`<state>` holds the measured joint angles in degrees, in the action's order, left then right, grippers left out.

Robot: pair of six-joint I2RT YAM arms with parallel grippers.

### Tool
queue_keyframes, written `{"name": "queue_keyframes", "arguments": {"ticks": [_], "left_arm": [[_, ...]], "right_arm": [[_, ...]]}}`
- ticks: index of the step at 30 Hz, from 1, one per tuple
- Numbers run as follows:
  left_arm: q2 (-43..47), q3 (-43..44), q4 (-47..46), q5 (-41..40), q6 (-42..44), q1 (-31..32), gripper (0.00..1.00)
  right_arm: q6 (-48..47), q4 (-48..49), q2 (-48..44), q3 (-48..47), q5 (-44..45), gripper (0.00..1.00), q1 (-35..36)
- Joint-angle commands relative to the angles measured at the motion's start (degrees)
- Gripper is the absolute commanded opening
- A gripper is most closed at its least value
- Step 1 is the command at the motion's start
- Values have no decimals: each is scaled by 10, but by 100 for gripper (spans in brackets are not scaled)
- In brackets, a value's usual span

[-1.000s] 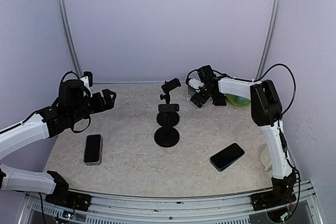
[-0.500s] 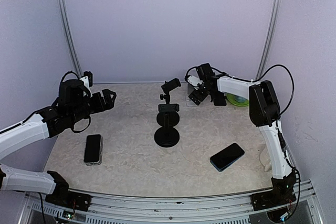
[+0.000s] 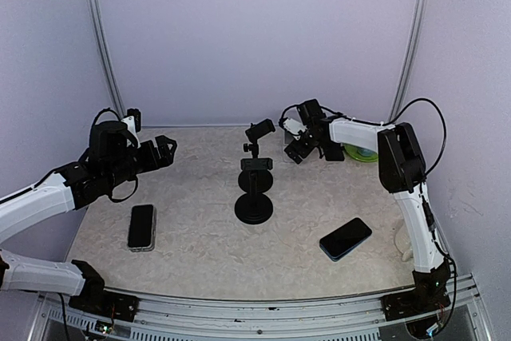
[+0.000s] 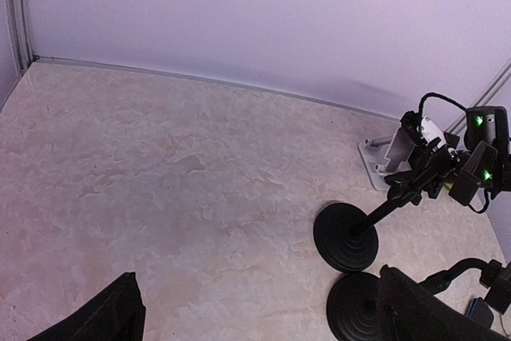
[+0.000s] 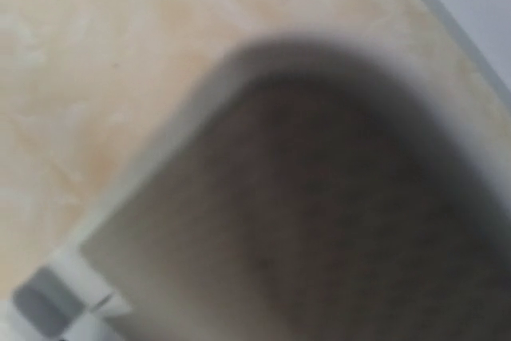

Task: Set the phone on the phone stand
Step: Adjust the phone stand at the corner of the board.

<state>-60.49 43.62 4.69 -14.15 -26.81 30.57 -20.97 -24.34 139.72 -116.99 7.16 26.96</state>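
Phone (image 3: 141, 226) flat on table (image 3: 200, 253), left; second phone (image 3: 346, 238) right, writing too small to read. Black stand (image 3: 254, 185) between. Left gripper (image 3: 164, 151) wide open, empty. Right gripper (image 3: 299, 148) wide open beside white holder (image 4: 375, 161).

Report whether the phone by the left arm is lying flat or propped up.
Lying flat: the phone rests on the table, untouched.

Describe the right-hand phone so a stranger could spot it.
Start at the right arm's white lower link. Just left of it a phone lies flat. Unlike the left phone, it has a blue rim and sits diagonally.
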Motion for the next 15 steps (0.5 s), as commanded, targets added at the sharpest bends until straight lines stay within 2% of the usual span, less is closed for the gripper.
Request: {"name": "queue_keyframes", "arguments": {"ticks": [1, 8, 15], "left_arm": [[9, 2, -12, 1, -5, 0, 99], [19, 1, -6, 0, -9, 2, 99], [32, 1, 7, -7, -20, 5, 99]], "right_arm": [[15, 9, -38, 22, -21, 100, 5], [35, -9, -56, 26, 3, 100, 4], [63, 8, -148, 87, -30, 100, 2]]}}
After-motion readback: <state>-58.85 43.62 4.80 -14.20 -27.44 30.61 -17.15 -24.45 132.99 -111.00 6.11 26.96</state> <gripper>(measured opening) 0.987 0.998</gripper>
